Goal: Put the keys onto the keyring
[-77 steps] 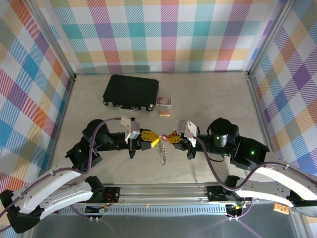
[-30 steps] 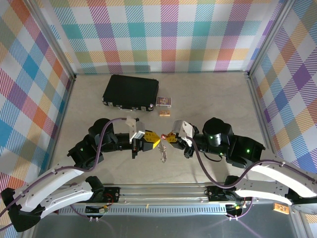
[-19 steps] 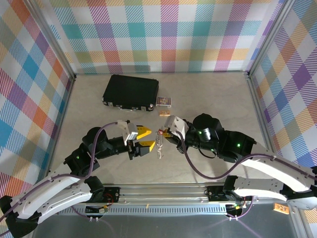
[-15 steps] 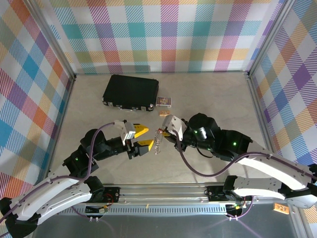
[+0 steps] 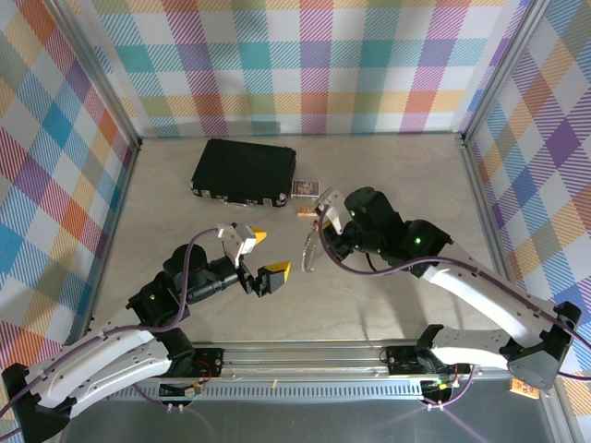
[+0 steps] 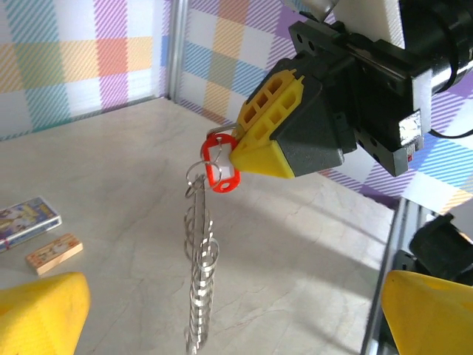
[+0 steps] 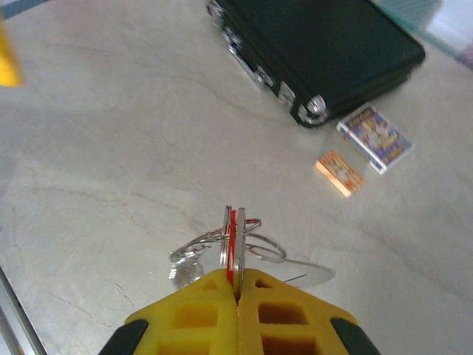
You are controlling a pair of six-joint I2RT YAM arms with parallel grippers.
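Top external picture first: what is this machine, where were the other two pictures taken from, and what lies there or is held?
Two robot arms are bolted at the near edge of the table; the top view looks down from above and behind them. The left arm is on the left, the right arm on the right. Each other picture comes from a camera on one wrist; the yellow wedges at its bottom edge are that arm's own jaws. The right jaws are shut on the red keyring, and the silvery keys dangle from it. The left jaws stand open, holding nothing. On the table lie a black case, a small card box and a tan block.
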